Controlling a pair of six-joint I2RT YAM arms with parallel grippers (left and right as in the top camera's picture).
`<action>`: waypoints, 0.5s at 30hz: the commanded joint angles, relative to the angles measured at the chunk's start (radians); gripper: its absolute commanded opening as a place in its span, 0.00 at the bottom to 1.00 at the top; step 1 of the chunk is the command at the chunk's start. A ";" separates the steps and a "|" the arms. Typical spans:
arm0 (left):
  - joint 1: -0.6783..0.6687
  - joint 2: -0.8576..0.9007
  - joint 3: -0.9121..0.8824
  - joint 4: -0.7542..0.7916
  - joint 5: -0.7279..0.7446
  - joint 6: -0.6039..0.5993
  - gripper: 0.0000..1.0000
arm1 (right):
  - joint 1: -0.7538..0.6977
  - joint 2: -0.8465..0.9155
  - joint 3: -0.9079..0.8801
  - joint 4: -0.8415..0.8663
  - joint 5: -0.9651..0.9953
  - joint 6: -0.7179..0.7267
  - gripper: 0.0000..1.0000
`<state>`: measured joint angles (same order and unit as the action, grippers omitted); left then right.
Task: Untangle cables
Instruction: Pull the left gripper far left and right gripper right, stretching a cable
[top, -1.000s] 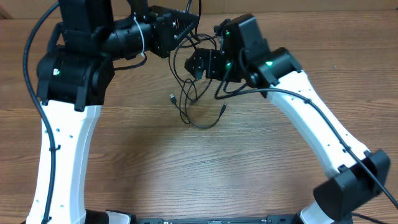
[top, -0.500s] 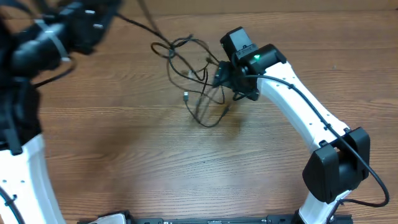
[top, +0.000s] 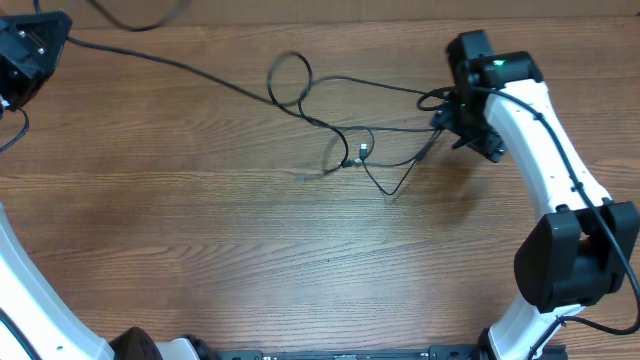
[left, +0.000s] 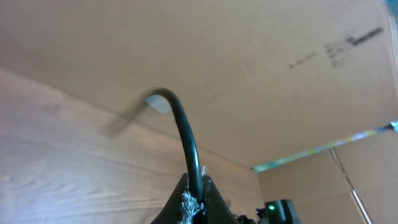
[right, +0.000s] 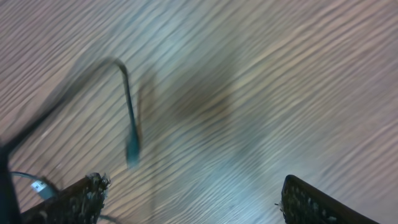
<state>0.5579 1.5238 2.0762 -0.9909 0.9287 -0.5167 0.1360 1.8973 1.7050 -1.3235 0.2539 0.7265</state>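
Note:
The cables (top: 385, 178) lie spread across the middle of the wooden table, thin and black, with a loop (top: 290, 77) at the back and a small silvery plug (top: 362, 152) in the knot. One strand (top: 160, 63) runs taut to the far left corner, where my left gripper (top: 30, 50) is. In the left wrist view that gripper (left: 194, 200) is shut on a black cable (left: 183, 130) that arcs upward. My right gripper (top: 468, 132) hovers at the tangle's right end. Its jaws (right: 193, 199) stand wide open over bare wood, with a blurred plug end (right: 132, 149) ahead of them.
A cardboard wall (left: 249, 62) stands behind the table. The held black cable curls along the back left edge. The right arm's white link and dark joint (top: 572, 262) take up the right side. Bare wood (top: 250, 260) fills the front half.
My left arm has swung far to the left, dragging one cable out of the bundle. The right gripper has moved right, and the tight tangle is now stretched into a long, loose line.

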 joint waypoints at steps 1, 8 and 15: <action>0.012 0.027 0.023 -0.016 0.004 0.042 0.04 | -0.031 -0.005 0.002 -0.003 0.029 -0.051 0.88; 0.019 0.047 0.023 -0.037 -0.079 0.104 0.04 | -0.046 -0.005 0.002 -0.014 0.050 -0.073 0.88; 0.087 0.047 0.023 -0.060 -0.247 0.140 0.04 | -0.129 -0.005 0.002 -0.019 0.058 -0.073 0.88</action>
<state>0.6090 1.5711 2.0762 -1.0519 0.7818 -0.4149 0.0616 1.8973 1.7050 -1.3430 0.2771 0.6567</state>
